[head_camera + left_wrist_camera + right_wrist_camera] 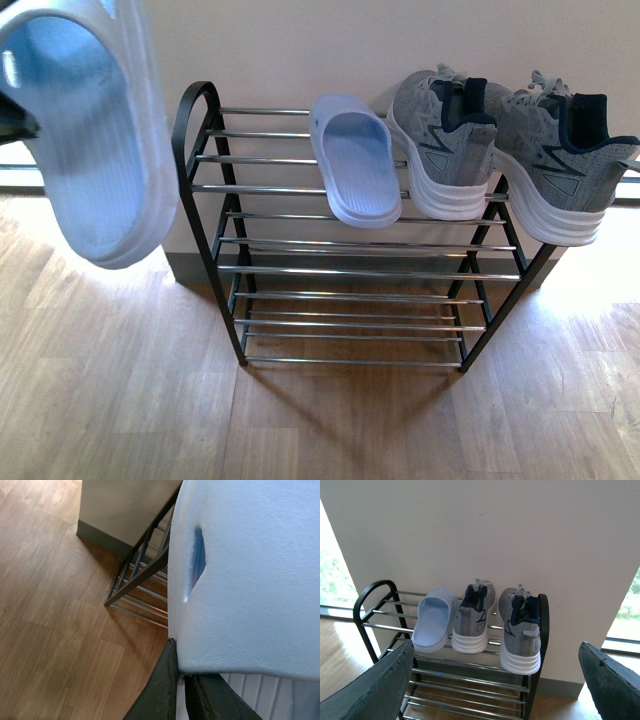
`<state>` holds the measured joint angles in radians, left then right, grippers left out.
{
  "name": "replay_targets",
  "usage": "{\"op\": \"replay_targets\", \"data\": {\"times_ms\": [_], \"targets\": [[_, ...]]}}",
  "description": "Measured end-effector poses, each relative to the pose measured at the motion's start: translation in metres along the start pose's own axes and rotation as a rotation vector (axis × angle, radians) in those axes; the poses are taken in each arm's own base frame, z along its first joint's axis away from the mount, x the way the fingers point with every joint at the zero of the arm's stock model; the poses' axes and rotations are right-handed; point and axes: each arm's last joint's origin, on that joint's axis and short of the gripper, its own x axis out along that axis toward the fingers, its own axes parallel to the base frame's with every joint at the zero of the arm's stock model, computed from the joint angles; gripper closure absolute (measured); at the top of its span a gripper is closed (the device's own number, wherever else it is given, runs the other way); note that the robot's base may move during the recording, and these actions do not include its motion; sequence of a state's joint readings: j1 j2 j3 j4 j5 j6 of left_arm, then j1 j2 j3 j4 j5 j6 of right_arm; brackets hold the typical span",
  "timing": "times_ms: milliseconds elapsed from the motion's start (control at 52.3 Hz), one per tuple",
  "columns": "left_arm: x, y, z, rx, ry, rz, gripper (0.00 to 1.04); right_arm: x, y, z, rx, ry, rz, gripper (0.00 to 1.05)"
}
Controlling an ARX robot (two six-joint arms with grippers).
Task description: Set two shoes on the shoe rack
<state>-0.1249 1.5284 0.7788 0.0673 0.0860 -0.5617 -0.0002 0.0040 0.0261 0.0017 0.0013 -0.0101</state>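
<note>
Wall: you face a plain cream wall (300,45), bare and evenly lit.
Skirting: a grey-brown baseboard (190,268) runs along its foot.
Floor: you have light wood-grain planks (120,400), with glare brightening the right side.
Windows: in your right wrist view, a window (332,575) on each side of the wall shows green foliage outside.
Light: daylight from those windows, soft shadows on the floor.

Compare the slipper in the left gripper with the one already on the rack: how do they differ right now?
The held slipper hangs in the air left of the shoe rack, clamped by the left gripper; the racked slipper rests on the top rods beside the grey sneakers. The held one looms larger, nearer the camera. Both are pale blue one-strap slides.
</note>
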Motion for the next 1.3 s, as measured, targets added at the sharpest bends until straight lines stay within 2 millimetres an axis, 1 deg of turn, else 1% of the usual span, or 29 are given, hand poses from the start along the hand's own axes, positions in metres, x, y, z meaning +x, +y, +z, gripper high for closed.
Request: {"op": "replay_targets", "data": {"times_ms": [96, 210, 229, 306, 363, 439, 516, 783, 898, 993, 1127, 1299], "targets": [[0.017, -0.005, 0.007, 0.024, 0.044, -0.010, 1.03, 0.000, 0.000, 0.000, 0.000, 0.000, 0.000, 0.09], [0.043, -0.013, 0.019, 0.077, 0.108, -0.025, 1.03, 0.000, 0.000, 0.000, 0.000, 0.000, 0.000, 0.09], [0.045, -0.014, 0.019, 0.077, 0.111, -0.024, 1.03, 0.000, 0.000, 0.000, 0.000, 0.000, 0.000, 0.09], [0.064, -0.018, 0.025, 0.115, 0.140, -0.022, 1.03, 0.000, 0.000, 0.000, 0.000, 0.000, 0.000, 0.09], [0.083, -0.020, 0.031, 0.142, 0.167, -0.017, 1.03, 0.000, 0.000, 0.000, 0.000, 0.000, 0.000, 0.09], [0.100, -0.022, 0.036, 0.158, 0.185, -0.018, 1.03, 0.000, 0.000, 0.000, 0.000, 0.000, 0.000, 0.09], [0.125, -0.027, 0.043, 0.194, 0.206, -0.025, 1.03, 0.000, 0.000, 0.000, 0.000, 0.000, 0.000, 0.09], [0.169, -0.039, 0.061, 0.245, 0.215, -0.056, 1.03, 0.000, 0.000, 0.000, 0.000, 0.000, 0.000, 0.09], [0.188, -0.048, 0.062, 0.284, 0.227, -0.061, 1.03, 0.000, 0.000, 0.000, 0.000, 0.000, 0.000, 0.09], [0.200, -0.052, 0.060, 0.313, 0.240, -0.059, 1.03, 0.000, 0.000, 0.000, 0.000, 0.000, 0.000, 0.09], [0.220, -0.050, 0.051, 0.340, 0.264, -0.034, 1.03, 0.000, 0.000, 0.000, 0.000, 0.000, 0.000, 0.09], [0.234, -0.046, 0.047, 0.355, 0.274, -0.012, 1.03, 0.000, 0.000, 0.000, 0.000, 0.000, 0.000, 0.09]]}}
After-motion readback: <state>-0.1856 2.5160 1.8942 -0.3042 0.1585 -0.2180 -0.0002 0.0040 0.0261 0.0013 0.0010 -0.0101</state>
